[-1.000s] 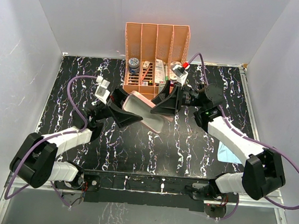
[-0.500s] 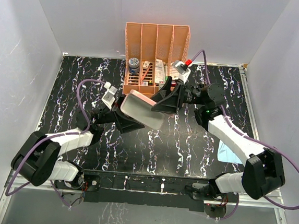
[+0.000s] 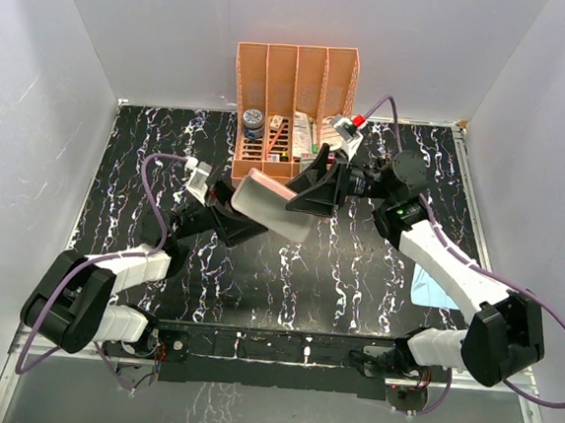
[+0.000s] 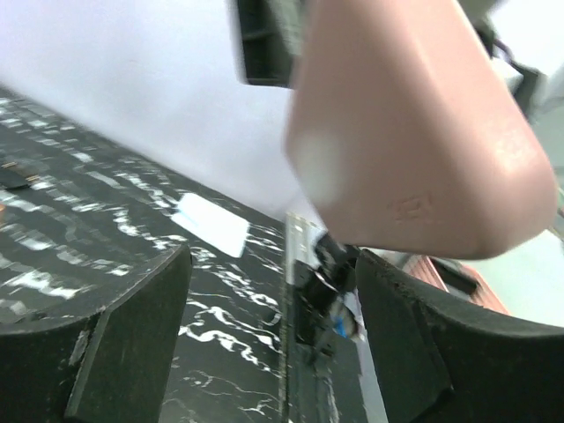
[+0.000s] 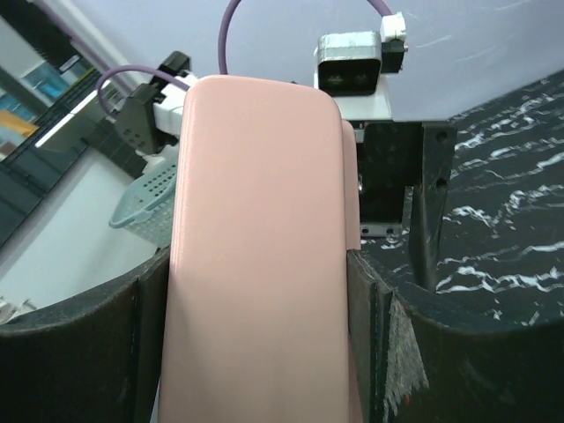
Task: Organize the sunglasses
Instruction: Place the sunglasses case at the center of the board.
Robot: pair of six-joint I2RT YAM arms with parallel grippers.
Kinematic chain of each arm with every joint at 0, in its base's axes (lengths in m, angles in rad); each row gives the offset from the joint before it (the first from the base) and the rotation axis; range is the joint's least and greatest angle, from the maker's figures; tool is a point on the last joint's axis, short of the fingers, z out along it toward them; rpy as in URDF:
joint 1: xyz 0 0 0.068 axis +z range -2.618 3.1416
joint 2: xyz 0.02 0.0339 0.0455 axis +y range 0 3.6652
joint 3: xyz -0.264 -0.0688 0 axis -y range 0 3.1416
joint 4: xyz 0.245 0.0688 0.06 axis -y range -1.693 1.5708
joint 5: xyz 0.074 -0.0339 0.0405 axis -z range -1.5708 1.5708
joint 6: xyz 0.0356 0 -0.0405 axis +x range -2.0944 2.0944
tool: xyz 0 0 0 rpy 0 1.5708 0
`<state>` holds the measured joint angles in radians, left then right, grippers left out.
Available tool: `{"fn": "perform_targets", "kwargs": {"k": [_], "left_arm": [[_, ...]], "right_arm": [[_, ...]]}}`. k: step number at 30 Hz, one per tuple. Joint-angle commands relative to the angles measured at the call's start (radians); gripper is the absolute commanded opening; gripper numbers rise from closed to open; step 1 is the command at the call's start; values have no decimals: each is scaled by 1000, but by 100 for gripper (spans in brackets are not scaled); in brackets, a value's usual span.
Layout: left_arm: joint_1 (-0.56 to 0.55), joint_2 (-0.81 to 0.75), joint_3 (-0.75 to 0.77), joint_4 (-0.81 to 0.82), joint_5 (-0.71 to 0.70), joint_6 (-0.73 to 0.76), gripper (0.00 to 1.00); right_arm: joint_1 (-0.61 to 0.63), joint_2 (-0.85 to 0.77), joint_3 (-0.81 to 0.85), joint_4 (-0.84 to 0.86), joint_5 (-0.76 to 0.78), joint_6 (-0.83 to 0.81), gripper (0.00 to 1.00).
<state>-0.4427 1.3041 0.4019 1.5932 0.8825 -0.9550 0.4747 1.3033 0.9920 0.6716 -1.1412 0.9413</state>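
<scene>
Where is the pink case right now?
In the top view, mid-table: the right claw holds the pink case, just in front of the orange rack.

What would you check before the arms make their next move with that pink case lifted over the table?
1. Grip of the right fingers on the pink rounded oblong glasses case: ok, it sits clamped between them.
2. Hold of the left fingers on the case: not ok, they stand open with the case above them.
3. Case clear of the black marbled table: ok.
4. Whereabouts of the black thin-framed sunglasses: cannot tell, no view shows them.
5. Position of the light blue square cloth: ok, flat beside the right arm, away from the case.
</scene>
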Motion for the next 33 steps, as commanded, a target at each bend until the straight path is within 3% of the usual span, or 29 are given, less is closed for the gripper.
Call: {"fn": "perform_targets", "kwargs": {"k": [1,6,11,19,33], "left_arm": [[85,-76,-53,-184,-270,112,74],[147,-262,-111,-516,-572,204,76],[153,-414,-101,-679,-693,257,80],[155,-402,-110,-633,-661,210,80],[155,-379,-116,-601,-622,196,80]], "right_arm": [[-16,-58,54,-272,71,-263,0],[-16,-43,50,-500,169,-427,0],[-13,16,-12,-500,196,-450,0],[33,176,-76,-466,228,-485,0],[74,459,-31,-444,239,-547,1]]}}
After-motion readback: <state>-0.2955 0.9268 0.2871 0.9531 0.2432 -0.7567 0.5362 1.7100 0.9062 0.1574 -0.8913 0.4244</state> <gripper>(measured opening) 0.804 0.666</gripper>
